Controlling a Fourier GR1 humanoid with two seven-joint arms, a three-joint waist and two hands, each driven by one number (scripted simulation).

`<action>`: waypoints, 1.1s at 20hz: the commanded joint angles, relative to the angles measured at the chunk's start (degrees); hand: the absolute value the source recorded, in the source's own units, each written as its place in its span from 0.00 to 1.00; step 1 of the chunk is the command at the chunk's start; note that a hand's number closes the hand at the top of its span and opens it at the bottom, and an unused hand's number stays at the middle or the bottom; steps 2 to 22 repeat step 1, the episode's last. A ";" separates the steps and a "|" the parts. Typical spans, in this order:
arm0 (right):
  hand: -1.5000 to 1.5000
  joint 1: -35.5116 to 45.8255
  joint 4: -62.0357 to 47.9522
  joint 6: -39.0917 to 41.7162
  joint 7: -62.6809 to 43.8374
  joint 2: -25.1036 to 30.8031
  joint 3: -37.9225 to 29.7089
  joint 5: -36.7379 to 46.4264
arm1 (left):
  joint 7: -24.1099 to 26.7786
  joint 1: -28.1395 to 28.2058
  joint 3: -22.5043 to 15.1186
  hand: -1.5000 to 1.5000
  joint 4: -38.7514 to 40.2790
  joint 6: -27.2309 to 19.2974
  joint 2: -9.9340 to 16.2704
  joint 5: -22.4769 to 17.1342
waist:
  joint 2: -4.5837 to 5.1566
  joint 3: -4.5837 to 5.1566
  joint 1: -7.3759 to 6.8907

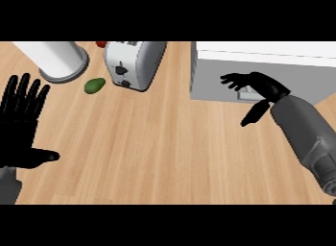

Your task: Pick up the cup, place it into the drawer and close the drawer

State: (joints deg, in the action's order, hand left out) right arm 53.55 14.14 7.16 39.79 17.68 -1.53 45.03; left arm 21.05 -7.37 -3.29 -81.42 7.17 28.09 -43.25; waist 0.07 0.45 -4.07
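Right hand fingers loosely curled at drawer front, pinching nothing | cup unseen | drawer likely stiff, light; push face | left hand spread, resting.

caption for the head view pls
Right hand reaches the white drawer unit; left hand rests open; toaster behind.

head view | steeply down | over counter | forearms from lower edge
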 commanded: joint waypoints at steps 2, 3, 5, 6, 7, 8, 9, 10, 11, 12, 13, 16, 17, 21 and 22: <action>0.00 3.50 -3.37 -4.09 -5.70 2.91 -2.56 -0.52 | 0.19 -0.48 0.31 0.00 1.41 0.86 0.06 0.26 | 2.36 -0.65 -1.22; 0.00 3.50 -3.37 -4.09 -5.70 2.91 -2.56 -0.52 | 0.19 -0.48 0.31 0.00 1.41 0.86 0.06 0.26 | 2.36 -0.65 -1.22; 0.00 3.50 -3.37 -4.09 -5.70 2.91 -2.56 -0.52 | 0.19 -0.48 0.31 0.00 1.41 0.86 0.06 0.26 | 2.36 -0.65 -1.22; 0.00 3.50 -3.37 -4.09 -5.70 2.91 -2.56 -0.52 | 0.19 -0.48 0.31 0.00 1.41 0.86 0.06 0.26 | 2.36 -0.65 -1.22; 0.00 3.50 -3.37 -4.09 -5.70 2.91 -2.56 -0.52 | 0.19 -0.48 0.31 0.00 1.41 0.86 0.06 0.26 | 2.36 -0.65 -1.22; 0.00 3.50 -3.37 -4.09 -5.70 2.91 -2.56 -0.52 | 0.19 -0.48 0.31 0.00 1.41 0.86 0.06 0.26 | 2.36 -0.65 -1.22; 0.00 3.50 -3.37 -4.09 -5.70 2.91 -2.56 -0.52 | 0.19 -0.48 0.31 0.00 1.41 0.86 0.06 0.26 | 2.36 -0.65 -1.22; 0.00 3.50 -3.37 -4.09 -5.70 2.91 -2.56 -0.52 | 0.19 -0.48 0.31 0.00 1.41 0.86 0.06 0.26 | 2.36 -0.65 -1.22; 0.00 3.50 -3.37 -4.09 -5.70 2.91 -2.56 -0.52 | 0.19 -0.48 0.31 0.00 1.41 0.86 0.06 0.26 | 2.36 -0.65 -1.22; 0.00 3.50 -3.37 -4.09 -5.70 2.91 -2.56 -0.52 | 0.19 -0.48 0.31 0.00 1.41 0.86 0.06 0.26 | 2.36 -0.65 -1.22; 0.00 3.50 -3.37 -4.09 -5.70 2.91 -2.56 -0.52 | 0.19 -0.48 0.31 0.00 1.41 0.86 0.06 0.26 | 2.36 -0.65 -1.22; 0.00 3.50 -3.37 -4.09 -5.70 2.91 -2.56 -0.52 | 0.19 -0.48 0.31 0.00 1.41 0.86 0.06 0.26 | 2.36 -0.65 -1.22; 0.00 3.50 -3.37 -4.09 -5.70 2.91 -2.56 -0.52 | 0.19 -0.48 0.31 0.00 1.41 0.86 0.06 0.26 | 2.36 -0.65 -1.22; 0.00 3.50 -3.37 -4.09 -5.70 2.91 -2.56 -0.52 | 0.19 -0.48 0.31 0.00 1.41 0.86 0.06 0.26 | 2.36 -0.65 -1.22; 0.00 3.50 -3.37 -4.09 -5.70 2.91 -2.56 -0.52 | 0.19 -0.48 0.31 0.00 1.41 0.86 0.06 0.26 | 2.36 -0.65 -1.22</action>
